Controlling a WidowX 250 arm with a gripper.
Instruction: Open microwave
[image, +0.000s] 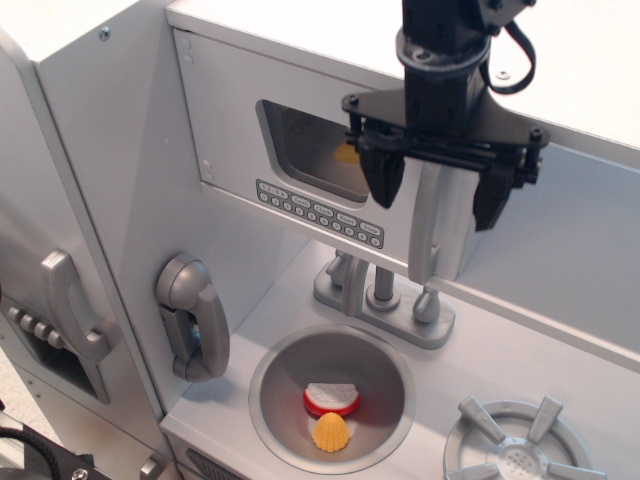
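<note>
The microwave is a grey box compartment at upper left, with a silver-grey door, a dark rounded window and a row of small buttons. The door looks shut. Something yellow shows through the window. Its vertical grey bar handle stands at the door's right edge. My black gripper hangs from above, open, with one finger left of the handle and the other on its right. The handle's top is hidden behind the gripper. I cannot tell if the fingers touch it.
A grey wall phone handset hangs at lower left. A taller door panel with curved handle is at far left. Below are a faucet, a round sink holding toy food, and a burner.
</note>
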